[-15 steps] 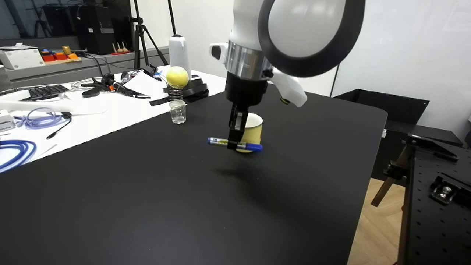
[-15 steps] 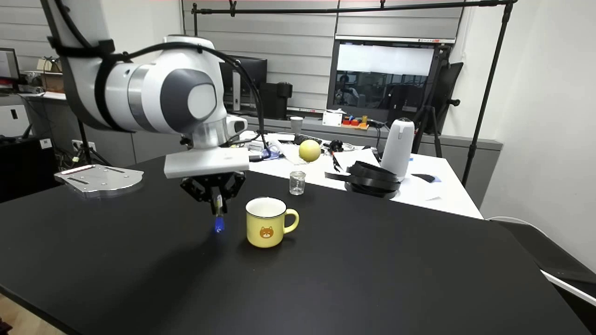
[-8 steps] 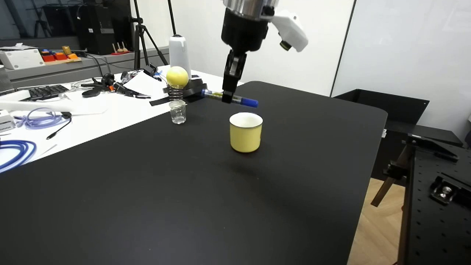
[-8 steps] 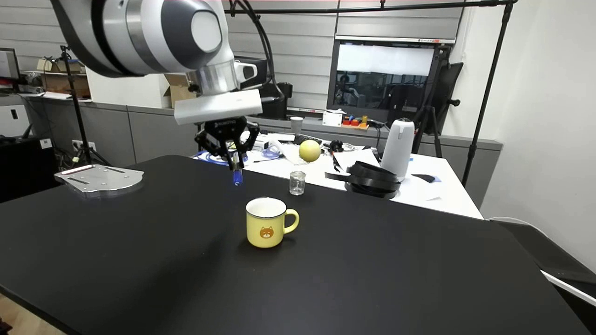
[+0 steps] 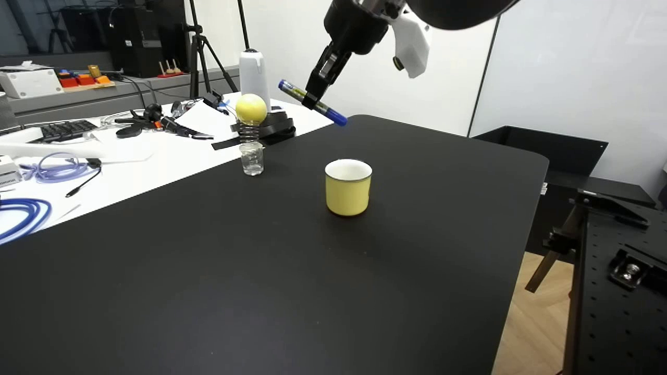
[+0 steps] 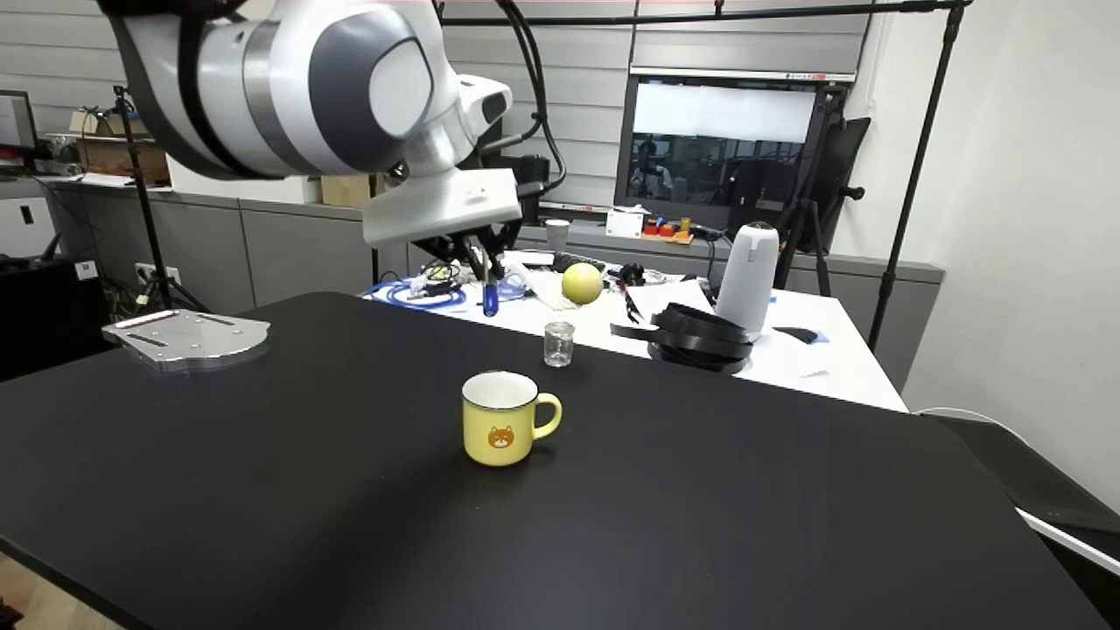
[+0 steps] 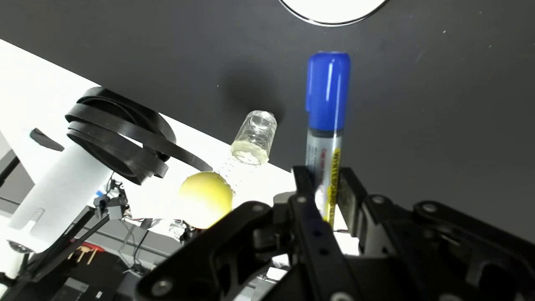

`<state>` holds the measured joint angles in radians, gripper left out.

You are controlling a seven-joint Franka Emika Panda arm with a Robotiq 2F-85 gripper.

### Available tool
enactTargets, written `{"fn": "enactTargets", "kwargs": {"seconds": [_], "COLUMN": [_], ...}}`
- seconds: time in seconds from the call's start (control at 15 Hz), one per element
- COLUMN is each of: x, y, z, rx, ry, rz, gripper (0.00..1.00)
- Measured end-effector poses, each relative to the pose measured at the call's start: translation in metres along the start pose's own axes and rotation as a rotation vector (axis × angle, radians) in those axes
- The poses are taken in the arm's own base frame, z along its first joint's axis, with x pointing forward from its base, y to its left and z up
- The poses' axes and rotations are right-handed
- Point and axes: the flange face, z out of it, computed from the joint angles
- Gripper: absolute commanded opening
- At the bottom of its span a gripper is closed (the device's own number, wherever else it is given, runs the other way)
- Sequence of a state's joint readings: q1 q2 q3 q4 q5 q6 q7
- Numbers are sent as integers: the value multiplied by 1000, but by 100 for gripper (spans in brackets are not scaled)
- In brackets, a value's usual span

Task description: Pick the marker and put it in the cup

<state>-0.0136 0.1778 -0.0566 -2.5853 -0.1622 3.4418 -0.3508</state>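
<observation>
The marker is blue-capped with a whitish body; it shows in both exterior views (image 5: 293, 91) (image 6: 490, 300) and in the wrist view (image 7: 328, 92). My gripper (image 5: 311, 100) is shut on its middle, and the fingers stand on either side of it in the wrist view (image 7: 322, 184). The marker is tilted, blue cap end lower, well above the table. The pale-yellow cup (image 5: 348, 194) stands upright on the black table, its handle and bear face showing in an exterior view (image 6: 499, 429). Only part of its rim and white inside shows at the top of the wrist view (image 7: 334, 10).
A small clear bottle (image 6: 558, 345) stands near the black table's edge. Beyond it, on the white table, are a yellow ball (image 6: 582, 284), a black strap coil (image 6: 700, 337) and a white cylinder (image 6: 749, 276). A metal plate (image 6: 188, 337) lies at the far left.
My gripper has risen from beside the cup, carrying the marker up and away from it. The wrist has tilted, so the marker slants more with its cap down. The cup has not moved.
</observation>
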Motion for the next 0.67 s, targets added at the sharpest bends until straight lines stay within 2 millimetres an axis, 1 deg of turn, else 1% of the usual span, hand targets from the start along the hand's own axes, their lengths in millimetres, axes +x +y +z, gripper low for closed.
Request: {"fn": "enactTargets", "kwargs": {"seconds": [0.13,0.4,0.67], "x": [-9,0,6], "y": [-3,-8,-4], "z": [8,11,11], "rx": [-3,16,19], "ry": [5,4,17], "rz": [34,90,123], "gripper": [5,5,5]}}
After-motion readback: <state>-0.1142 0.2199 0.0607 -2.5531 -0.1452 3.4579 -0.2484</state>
